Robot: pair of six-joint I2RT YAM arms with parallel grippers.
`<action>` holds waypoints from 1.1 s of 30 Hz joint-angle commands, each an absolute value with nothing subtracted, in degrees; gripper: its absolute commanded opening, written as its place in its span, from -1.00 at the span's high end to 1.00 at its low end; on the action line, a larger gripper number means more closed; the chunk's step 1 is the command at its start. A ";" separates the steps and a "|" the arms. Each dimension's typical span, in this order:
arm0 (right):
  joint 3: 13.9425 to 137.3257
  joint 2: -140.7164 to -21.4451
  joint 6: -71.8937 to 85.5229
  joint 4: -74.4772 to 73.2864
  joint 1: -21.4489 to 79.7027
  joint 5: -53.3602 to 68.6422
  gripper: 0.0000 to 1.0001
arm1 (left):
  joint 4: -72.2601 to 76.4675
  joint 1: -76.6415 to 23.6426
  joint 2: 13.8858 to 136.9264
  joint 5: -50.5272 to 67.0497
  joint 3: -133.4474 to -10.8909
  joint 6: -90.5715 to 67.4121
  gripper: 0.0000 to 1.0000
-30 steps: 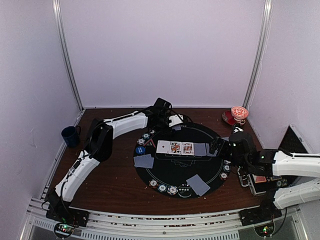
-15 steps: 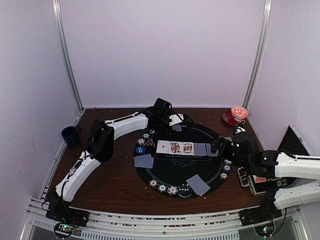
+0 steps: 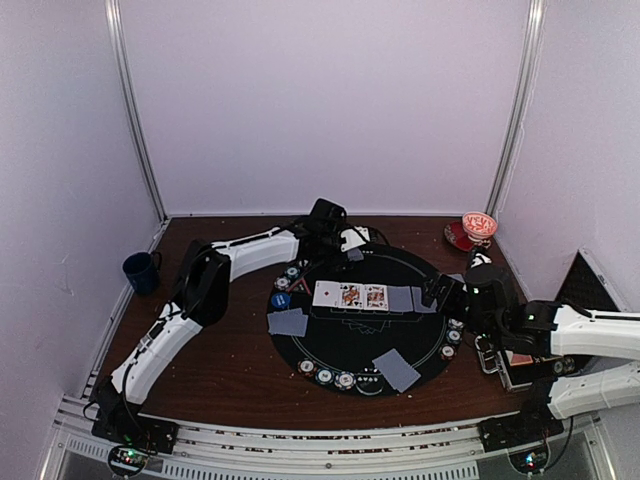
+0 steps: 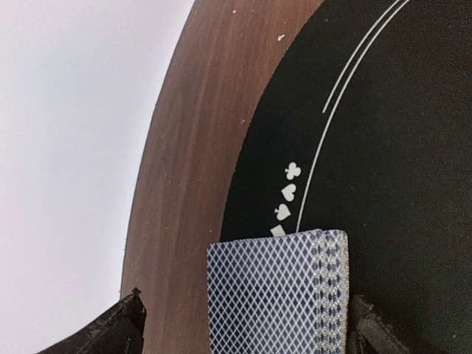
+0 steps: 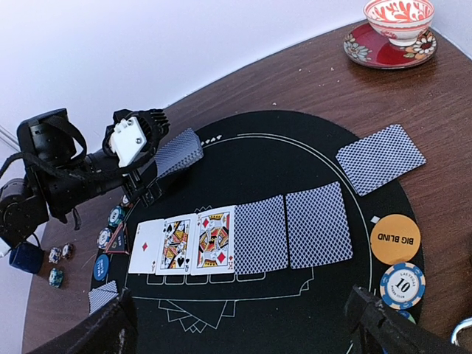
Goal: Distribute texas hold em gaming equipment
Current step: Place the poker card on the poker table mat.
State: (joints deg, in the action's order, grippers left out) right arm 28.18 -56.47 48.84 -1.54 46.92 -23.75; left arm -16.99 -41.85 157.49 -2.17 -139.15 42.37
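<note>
The left gripper (image 5: 155, 159) is open around a thin stack of playing cards (image 4: 274, 295) with blue diamond-lattice backs, which lies on the far edge of the round black mat (image 5: 295, 151). There a white club, heart and spade are printed beside a curved white line. The right gripper (image 5: 237, 323) hangs over the mat's right side with its jaws spread wide and nothing between them. In the middle of the mat lies a row of five cards: three face-up cards (image 5: 182, 241) — an ace of diamonds, then two court cards whose letters are too small to read — and two face-down cards (image 5: 289, 230) touching them. An orange disc (image 5: 394, 237) reads "BIG BLIND"; just below it a blue-and-white chip (image 5: 403, 282) is marked "10". A red-patterned cup and saucer (image 5: 397, 26) sits on the wooden table beyond.
</note>
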 commanded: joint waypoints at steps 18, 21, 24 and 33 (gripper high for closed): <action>33.83 -52.36 47.31 -10.55 46.70 -28.66 -1.00 | -18.85 -42.89 136.39 -7.34 -120.52 41.44 -0.96; 36.57 -52.25 45.00 -14.55 44.38 -28.25 -1.00 | -21.49 -42.93 128.55 -5.67 -114.99 38.55 -0.96; 39.57 -52.99 40.43 -17.86 40.74 -26.05 -1.00 | -23.99 -42.82 119.20 -4.36 -107.44 34.38 -0.96; 42.40 -54.88 30.11 -20.88 39.20 -27.79 -1.00 | -22.70 -31.16 86.63 4.22 -78.57 20.85 -0.96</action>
State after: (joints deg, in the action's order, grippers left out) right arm 42.24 -54.46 35.70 -18.04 39.46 -25.98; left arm -22.85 -39.72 96.27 -2.79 -87.72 28.91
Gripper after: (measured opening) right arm 0.997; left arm 0.978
